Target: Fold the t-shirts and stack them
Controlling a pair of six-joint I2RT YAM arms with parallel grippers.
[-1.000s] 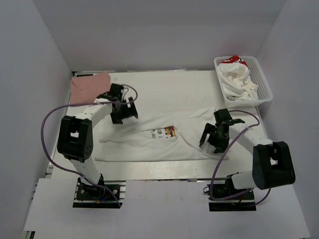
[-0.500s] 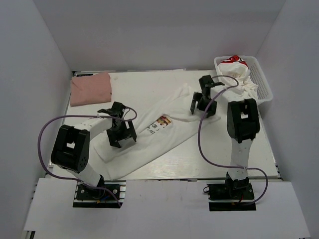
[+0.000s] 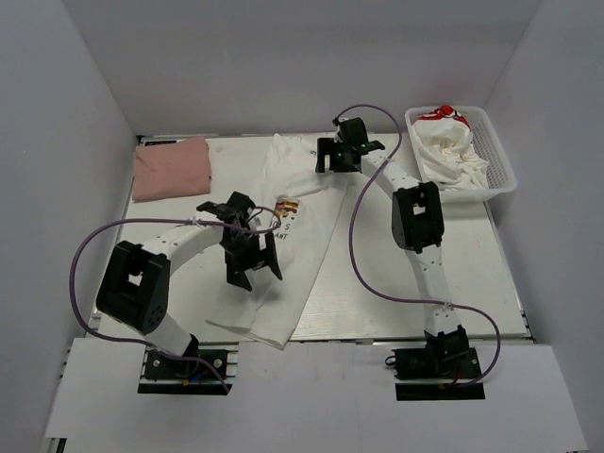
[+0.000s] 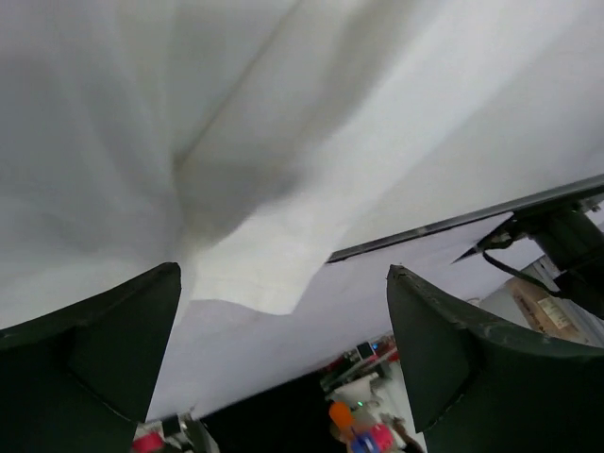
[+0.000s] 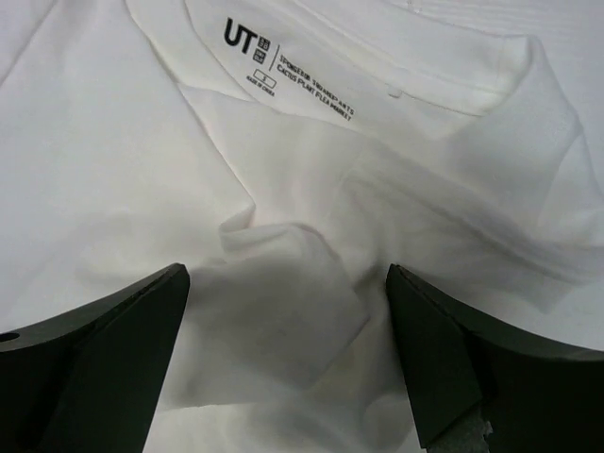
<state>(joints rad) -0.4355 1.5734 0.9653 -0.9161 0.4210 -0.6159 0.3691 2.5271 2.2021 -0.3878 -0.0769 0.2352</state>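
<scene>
A white t-shirt point(image 3: 307, 250) with a colourful cartoon print point(image 3: 288, 209) lies lengthwise on the table, collar at the far end, hem over the near edge. My left gripper point(image 3: 253, 267) is open just above its lower part; the left wrist view shows a hem corner point(image 4: 250, 278) between the spread fingers point(image 4: 104, 340). My right gripper point(image 3: 328, 157) is open over the collar, whose UT label point(image 5: 247, 36) shows beyond a creased fold point(image 5: 283, 311). A folded dusty-pink t-shirt point(image 3: 172, 167) lies at the far left. More white t-shirts point(image 3: 451, 151), one with red print, fill the basket.
The white mesh basket point(image 3: 500, 160) stands at the far right corner. The white table point(image 3: 406, 283) is boxed in by grey walls on three sides. Purple cables loop off both arms. The table's near edge point(image 4: 444, 222) shows in the left wrist view.
The printed t-shirt has swung from lying across the table to lying lengthwise. My left gripper moved near and right along it; my right gripper moved to the far centre.
</scene>
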